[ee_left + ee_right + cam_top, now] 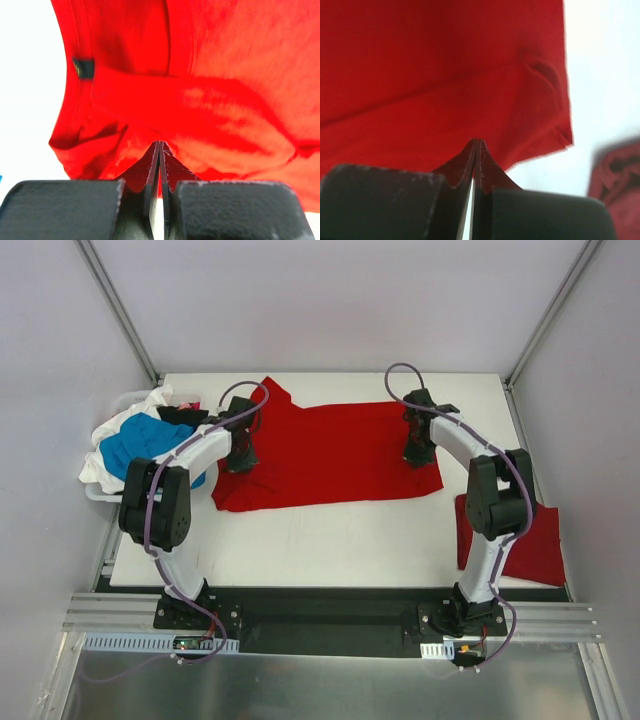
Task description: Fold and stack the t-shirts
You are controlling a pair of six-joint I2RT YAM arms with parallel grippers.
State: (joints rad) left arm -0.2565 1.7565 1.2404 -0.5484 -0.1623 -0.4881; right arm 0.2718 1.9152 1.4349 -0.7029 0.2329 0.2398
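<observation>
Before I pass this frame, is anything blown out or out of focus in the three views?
Top external: sharp, evenly lit, only soft shadows beside the arms on the red t-shirt. Left wrist: table blown out white, fingers blurred close to the lens. Right wrist: soft throughout, folded red shirt at the right edge a blur, table white too.

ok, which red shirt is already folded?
The folded red shirt at the table's right edge: a compact, squarish shape. The spread red shirt lies opened out mid-table.

white table (300, 540) | aluminium rail (100, 618) at front | grey walls (50, 340)
</observation>
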